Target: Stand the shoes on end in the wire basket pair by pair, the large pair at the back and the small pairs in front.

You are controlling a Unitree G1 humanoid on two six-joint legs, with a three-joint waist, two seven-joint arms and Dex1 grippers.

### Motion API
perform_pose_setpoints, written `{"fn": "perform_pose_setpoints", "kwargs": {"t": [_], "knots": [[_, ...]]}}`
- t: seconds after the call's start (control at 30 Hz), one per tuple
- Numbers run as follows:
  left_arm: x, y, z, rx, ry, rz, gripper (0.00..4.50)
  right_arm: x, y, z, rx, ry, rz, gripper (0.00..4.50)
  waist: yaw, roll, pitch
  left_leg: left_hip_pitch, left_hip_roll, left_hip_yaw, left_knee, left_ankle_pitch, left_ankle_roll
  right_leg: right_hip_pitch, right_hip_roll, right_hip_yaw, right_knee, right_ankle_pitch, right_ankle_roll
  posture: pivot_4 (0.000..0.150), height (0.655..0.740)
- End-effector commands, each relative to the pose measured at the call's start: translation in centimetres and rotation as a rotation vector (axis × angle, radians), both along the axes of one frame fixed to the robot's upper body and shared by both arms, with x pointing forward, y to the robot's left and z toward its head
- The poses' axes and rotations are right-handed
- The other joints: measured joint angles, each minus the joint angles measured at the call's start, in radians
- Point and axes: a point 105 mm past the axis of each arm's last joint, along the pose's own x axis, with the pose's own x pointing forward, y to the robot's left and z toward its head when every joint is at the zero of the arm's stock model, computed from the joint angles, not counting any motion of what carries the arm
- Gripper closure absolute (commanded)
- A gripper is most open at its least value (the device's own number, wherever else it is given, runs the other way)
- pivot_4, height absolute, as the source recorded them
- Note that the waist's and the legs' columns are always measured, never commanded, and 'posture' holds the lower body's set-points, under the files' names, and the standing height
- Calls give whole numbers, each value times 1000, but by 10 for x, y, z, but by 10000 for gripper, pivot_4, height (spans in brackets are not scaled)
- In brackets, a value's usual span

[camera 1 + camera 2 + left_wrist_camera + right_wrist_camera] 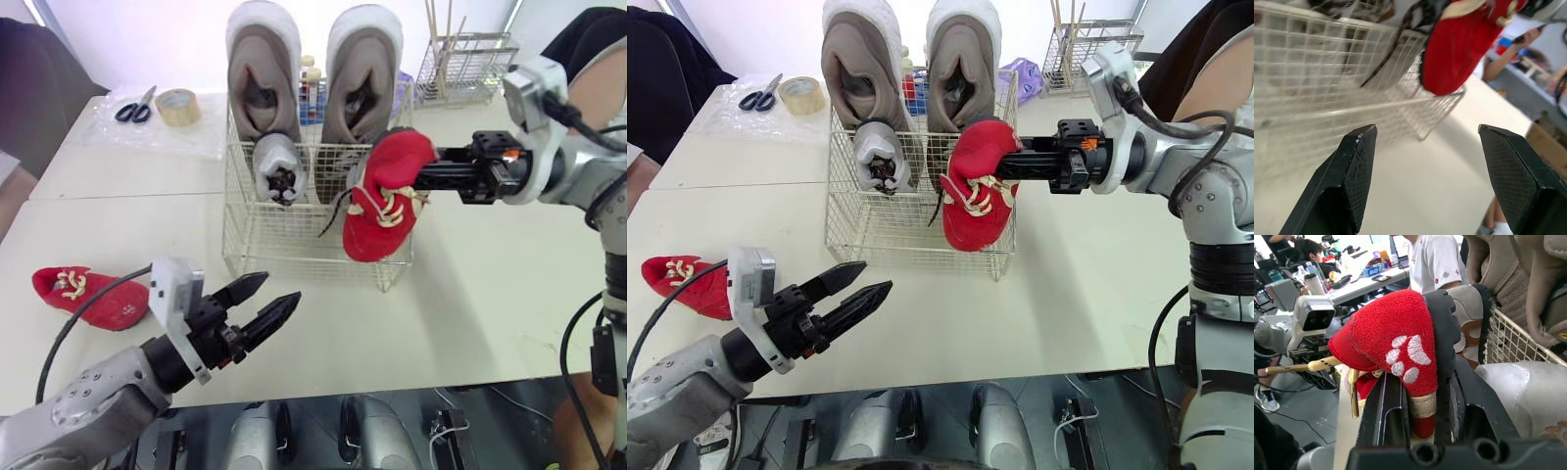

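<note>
Red shoe point(384, 201) w/ white paw-print logo point(1405, 360) clamped in R hand point(423, 177).

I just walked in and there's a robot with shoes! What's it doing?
It is packing shoes into a wire basket. The right gripper holds a red shoe at the basket's front right corner. A big grey pair stands at the back, with a small grey shoe in front. The left gripper is open above the table, where the second red shoe lies.
</note>
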Motion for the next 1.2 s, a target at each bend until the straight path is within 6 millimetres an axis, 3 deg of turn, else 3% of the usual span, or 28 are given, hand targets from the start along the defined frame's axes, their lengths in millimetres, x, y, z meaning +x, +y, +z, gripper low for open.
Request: {"fn": "perform_pose_setpoints", "kwargs": {"t": [0.03,0.27,0.53,0.87,1.1,1.2], "knots": [[0,-1,7,-15,-77,32,10838,1,0,-5,-33,-32,-9,38685,0,0,0,0,0,0,0,-2,4,0,-1,0,0,0,0,1500,7400],[3,-10,-1,-96,-70,64,10838,7,-1,-11,-39,-70,-47,38685,-2,0,-1,0,0,-1,0,-2,4,3,-1,-1,-4,1,-2,1500,7400],[7,-7,-7,-91,-65,52,10838,0,-4,11,49,-62,-37,38685,-1,1,-1,0,0,-1,0,-2,4,2,-1,-1,-4,1,-2,1500,7400],[12,-11,-1,-99,-77,41,10838,-6,8,-27,-4,40,-10,38685,-1,0,-1,0,0,-1,0,-3,5,3,-1,-2,-4,2,-2,1500,7400],[11,-9,-2,-107,-64,50,9923,0,-2,-35,-20,75,-75,5328,-2,0,-1,0,0,-1,0,-2,4,3,-1,-2,-4,2,-1,1500,7400],[11,-7,-3,-107,-55,50,9923,-3,-9,-34,-43,92,-90,5328,0,0,-1,0,0,-1,0,-2,4,3,-1,-2,-4,2,-1,1500,7400]]}}
